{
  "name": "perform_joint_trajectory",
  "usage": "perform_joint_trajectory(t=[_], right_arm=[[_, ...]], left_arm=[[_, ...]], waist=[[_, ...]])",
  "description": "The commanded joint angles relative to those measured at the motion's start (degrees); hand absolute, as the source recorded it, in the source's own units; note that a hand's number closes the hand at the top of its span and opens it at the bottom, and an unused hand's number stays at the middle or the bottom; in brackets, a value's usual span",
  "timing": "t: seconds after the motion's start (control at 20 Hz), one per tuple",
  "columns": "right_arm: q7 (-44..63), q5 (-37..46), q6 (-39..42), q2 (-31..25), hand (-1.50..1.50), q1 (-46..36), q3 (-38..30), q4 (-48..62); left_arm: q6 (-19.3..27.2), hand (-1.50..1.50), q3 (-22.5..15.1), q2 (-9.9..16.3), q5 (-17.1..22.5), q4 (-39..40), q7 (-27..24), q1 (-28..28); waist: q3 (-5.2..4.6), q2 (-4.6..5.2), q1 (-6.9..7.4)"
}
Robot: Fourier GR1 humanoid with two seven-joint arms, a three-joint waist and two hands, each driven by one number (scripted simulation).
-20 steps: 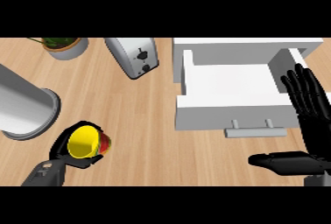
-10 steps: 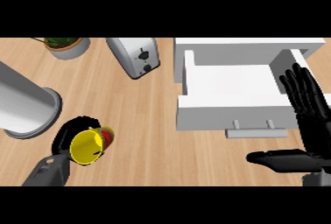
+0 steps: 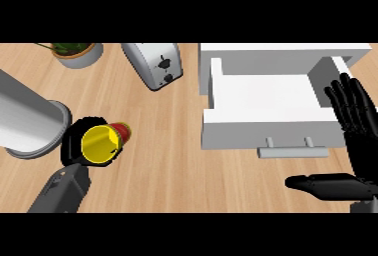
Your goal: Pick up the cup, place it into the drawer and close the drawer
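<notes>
Cup (image 3: 102,144): one, yellow inside, red base, tilted, at the bench's (image 3: 170,165) near left, held by the left hand.
Left hand (image 3: 77,145): black fingers curled round the cup.
Right hand (image 3: 354,130): fingers straight, thumb out, holding nothing, at the right edge beside the drawer.
Drawer (image 3: 266,107): one, white, pulled open, one handle (image 3: 291,145).
Others: one toaster (image 3: 156,64), one plant pot (image 3: 74,52), one grey cylinder (image 3: 26,122).

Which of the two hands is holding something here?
The left hand, at lower left, is curled round the yellow cup. The right hand beside the drawer is open with straight fingers.
</notes>
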Motion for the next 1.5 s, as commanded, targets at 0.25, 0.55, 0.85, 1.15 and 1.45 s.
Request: perform_joint_trajectory(t=[0.25,0.55,0.85,1.15,1.45], right_arm=[[0.24,-1.98,1.03,-1.50,-1.50,0.31,-3.10,0.66],[-1.13,-0.18,-0.15,-0.24,-1.50,-0.19,-2.20,2.03],[2.35,-0.53,0.18,-0.45,-1.50,-0.88,-1.26,-0.51],[-1.69,-1.85,1.74,0.04,-1.50,2.32,-2.33,-0.06],[-3.64,-0.36,1.52,0.25,-1.50,1.04,-2.24,2.93]], left_arm=[[1.08,1.50,-3.83,-3.72,0.70,-13.12,3.25,-4.16],[11.70,1.50,-8.00,-7.10,-0.71,-25.42,15.76,-10.78],[16.46,1.50,-11.65,-8.88,-1.59,-32.78,27.34,-16.03],[26.95,1.50,-17.88,-10.93,-2.66,-33.64,36.65,-24.86],[34.12,1.50,-21.75,-10.96,0.48,-25.87,38.39,-33.20]], waist=[[0.19,-0.53,1.09],[0.20,-0.53,1.15],[0.14,-0.36,0.57],[0.16,-0.26,-0.11],[0.15,-0.07,-0.30]])
